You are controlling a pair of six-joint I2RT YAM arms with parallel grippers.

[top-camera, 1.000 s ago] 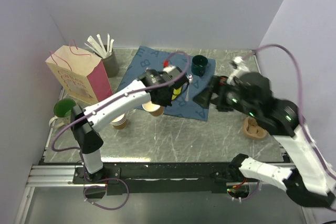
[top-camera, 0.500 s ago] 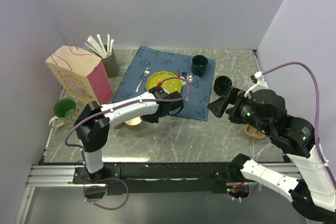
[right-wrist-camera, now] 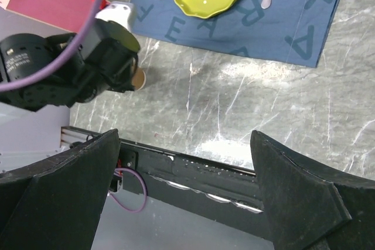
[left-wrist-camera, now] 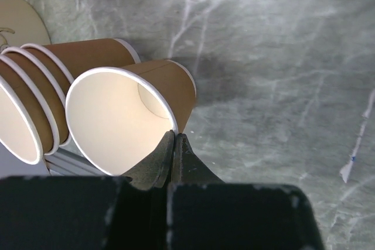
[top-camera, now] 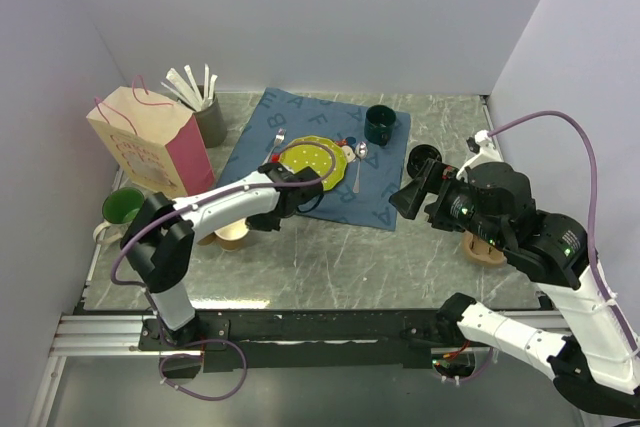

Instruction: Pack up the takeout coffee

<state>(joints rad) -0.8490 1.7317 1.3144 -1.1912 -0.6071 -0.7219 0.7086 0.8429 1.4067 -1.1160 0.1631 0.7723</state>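
The takeout coffee [top-camera: 424, 158], with its black lid up, stands on the table right of the blue mat, partly hidden behind my right gripper. My right gripper [top-camera: 412, 193] hangs high above the table, open and empty; its own view [right-wrist-camera: 187, 203] shows wide-apart fingers over the table's near edge, and the coffee is out of that view. My left gripper [left-wrist-camera: 174, 140] is shut on the rim of a lidless paper cup [left-wrist-camera: 126, 118], which lies tilted beside the stacked paper cups [left-wrist-camera: 32, 106]. In the top view this gripper [top-camera: 258, 219] is in front of the mat's left part, next to the cups [top-camera: 232, 236].
A yellow plate [top-camera: 312, 158], spoon and fork lie on the blue mat [top-camera: 375, 197]. A dark green mug [top-camera: 378, 125] stands at the mat's far corner. A pink-sided paper bag [top-camera: 150, 142], a stirrer holder [top-camera: 207, 115] and a green mug [top-camera: 122, 207] are at the left. A brown object [top-camera: 484, 245] lies at the right.
My left gripper has carried the lidless cup from over the mat leftward and nearer, down beside the stacked cups, uncovering the plate. My right arm has barely moved.
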